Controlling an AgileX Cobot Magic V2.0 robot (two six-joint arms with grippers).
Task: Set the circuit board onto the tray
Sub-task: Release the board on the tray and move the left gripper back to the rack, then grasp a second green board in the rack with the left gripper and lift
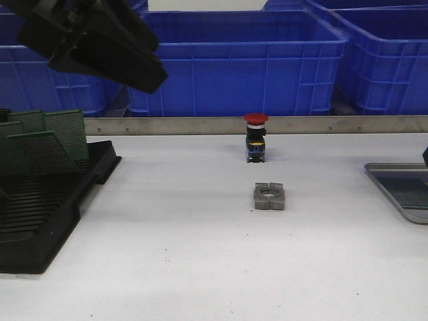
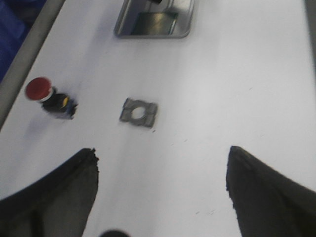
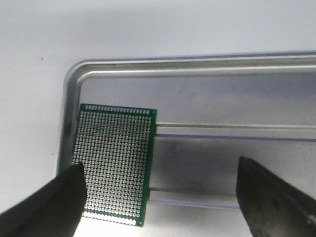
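Note:
A green perforated circuit board [image 3: 116, 160] lies flat on the ribbed floor of the grey metal tray [image 3: 197, 64], near one rounded corner. My right gripper [image 3: 160, 165] is open and empty above the tray, with one finger over the board's edge and nothing between the fingers. In the front view the tray [image 1: 394, 166] sits at the table's right edge, and my right gripper is nearly out of frame. My left gripper [image 2: 163, 149] is open and empty, held high over the left of the table [image 1: 144, 70]. Its view shows the tray [image 2: 148, 35] with the board [image 2: 157, 22] inside.
A black slotted rack [image 1: 40, 214] at the left holds several upright green boards [image 1: 40, 144]. A red-capped push button [image 1: 256, 137] and a grey metal block [image 1: 269, 196] stand mid-table. Blue crates [image 1: 234, 60] stand behind a metal rail at the back.

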